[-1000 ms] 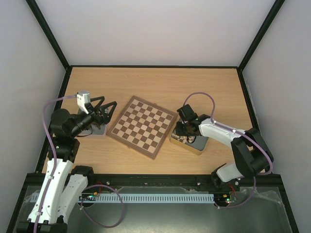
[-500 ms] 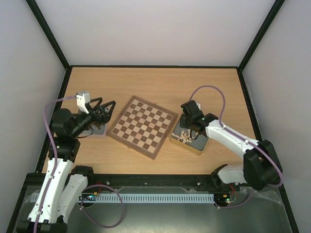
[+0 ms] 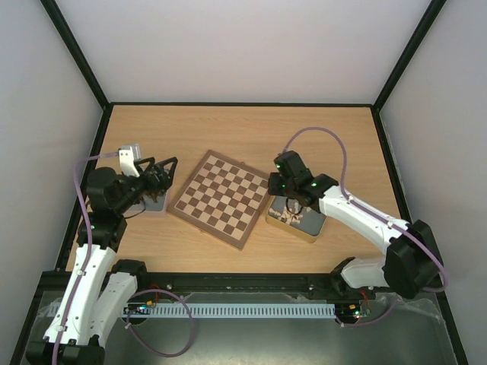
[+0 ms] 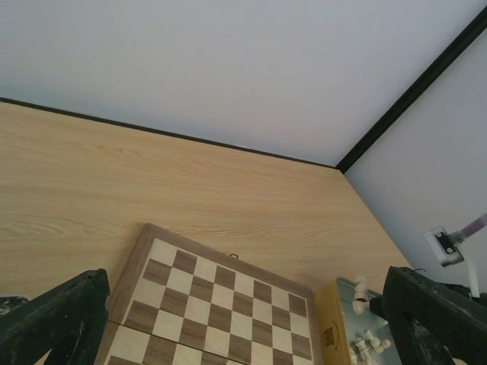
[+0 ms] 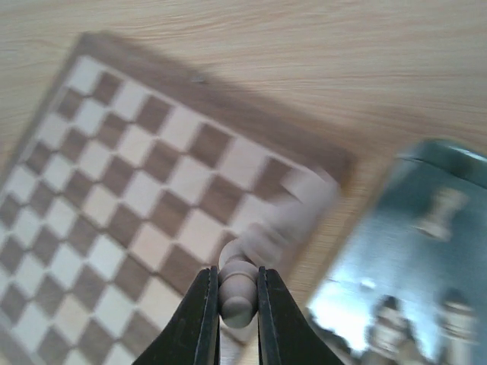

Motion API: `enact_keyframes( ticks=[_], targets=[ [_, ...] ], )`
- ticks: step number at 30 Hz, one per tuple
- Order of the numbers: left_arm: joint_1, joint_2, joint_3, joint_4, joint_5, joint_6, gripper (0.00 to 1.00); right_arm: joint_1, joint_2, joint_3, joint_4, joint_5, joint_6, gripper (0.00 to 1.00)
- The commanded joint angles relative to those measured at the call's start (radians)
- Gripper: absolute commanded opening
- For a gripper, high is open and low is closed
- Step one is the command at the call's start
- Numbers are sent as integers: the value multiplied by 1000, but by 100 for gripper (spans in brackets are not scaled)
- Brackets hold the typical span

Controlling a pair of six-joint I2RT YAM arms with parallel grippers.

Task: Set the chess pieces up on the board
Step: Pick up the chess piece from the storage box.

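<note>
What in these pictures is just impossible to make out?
- Right wrist view: which chessman the right gripper pinches; motion blur smears it.
- Top view: the pieces in the gold tin; too small, partly under the right arm.
- Top view: what lies in the grey tray; the left gripper partly covers it.

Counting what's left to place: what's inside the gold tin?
In the tin, several pale chess pieces on a silvery floor; the right arm hides part, so no full count.

Both arms were white w/ black joints. L arm (image 3: 85,277) had a small white box (image 3: 131,155) by L pincer (image 3: 161,166). R arm (image 3: 358,217) had tiny green lights (image 3: 310,182). A thin purple cable (image 3: 74,182) looped off each arm. Fingers (image 5: 199,323) of R pincer (image 5: 237,296) were black & smooth.
</note>
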Motion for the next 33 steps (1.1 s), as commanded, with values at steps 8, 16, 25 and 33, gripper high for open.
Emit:
enact_keyframes(
  ticks=[8, 16, 25, 33],
  targets=[
    [-4, -34, 7, -146, -103, 7, 100, 321, 374, 273, 147, 74, 20, 2],
    [-4, -57, 5, -199, -153, 25, 100, 437, 576, 425, 139, 108, -13, 2],
    [-4, -24, -2, -202, -129, -3, 100, 442, 592, 413, 134, 158, 6, 2],
    [-9, 32, -92, -121, 10, -159, 98, 439, 559, 333, 287, 162, 77, 2]
  ],
)
